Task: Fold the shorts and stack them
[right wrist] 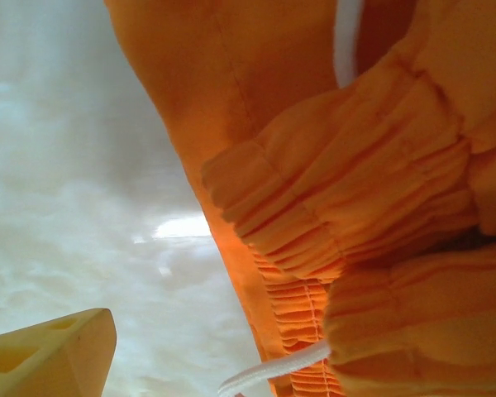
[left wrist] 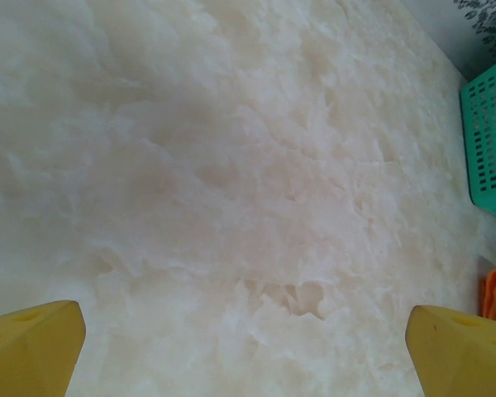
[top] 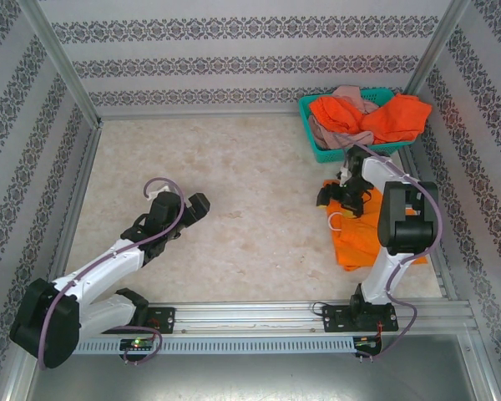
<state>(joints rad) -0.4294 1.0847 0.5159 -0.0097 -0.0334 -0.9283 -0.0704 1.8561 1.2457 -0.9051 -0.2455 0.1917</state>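
Left end effector (top: 199,205) hovered over bare counter (top: 250,184), fingers (left wrist: 29,347) wide apart, holding nothing. Right end effector (top: 341,199) sat on the waistband of the bright orange shorts (top: 356,234), which lay rumpled at the right edge. Likely best: pinch one waistband corner, draw the cloth flat toward open counter, and keep the drawstring (right wrist: 273,370) clear. One right finger (right wrist: 50,356) showed; cloth hid its mate, so grip unclear. Other shorts (top: 401,117) were heaped in the basket (top: 320,154), tangled.
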